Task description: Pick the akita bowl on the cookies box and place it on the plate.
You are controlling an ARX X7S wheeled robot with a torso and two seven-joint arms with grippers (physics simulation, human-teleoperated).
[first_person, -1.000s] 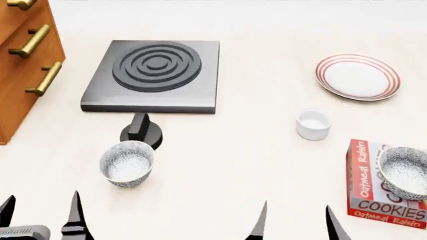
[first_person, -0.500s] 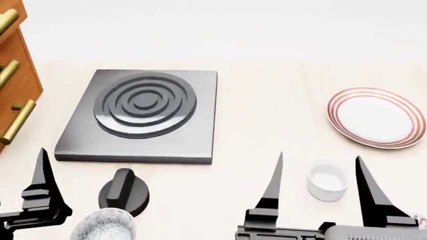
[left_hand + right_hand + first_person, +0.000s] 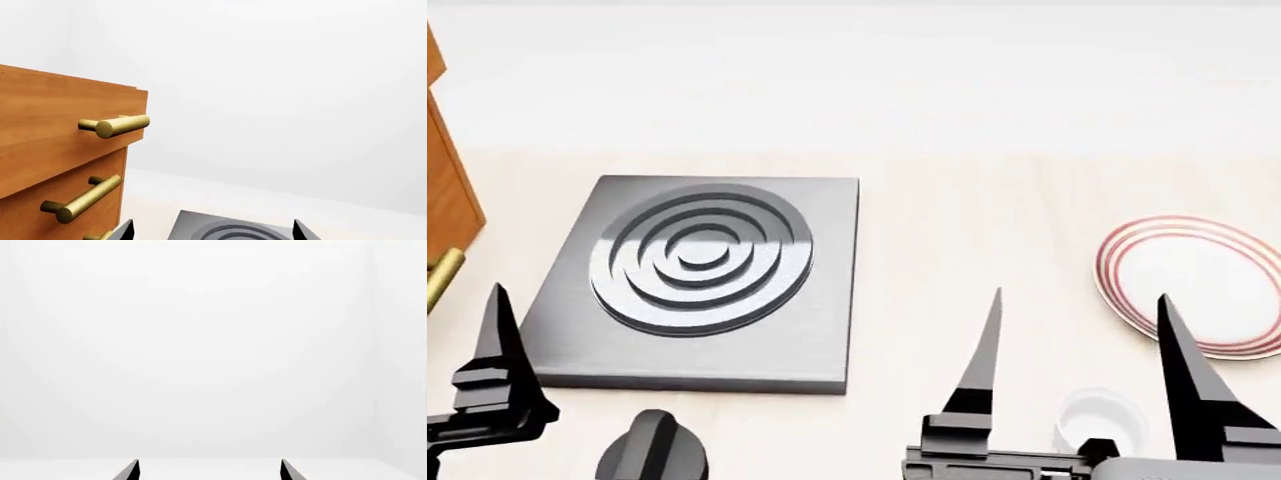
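Head view: plate (image 3: pixel 1201 285) beyond spread right claw (image 3: pixel 1081 345)

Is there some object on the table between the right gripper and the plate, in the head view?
Yes. The small white cup stands on the table just in front of the plate, showing between the open fingers of the right gripper. Neither the akita bowl nor the cookies box is in view now, so the path to the bowl cannot be judged.

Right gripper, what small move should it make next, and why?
Probably tilt the head view back down: the right gripper is open and empty above the white cup, near the plate, but no bowl or cookies box shows in any view.
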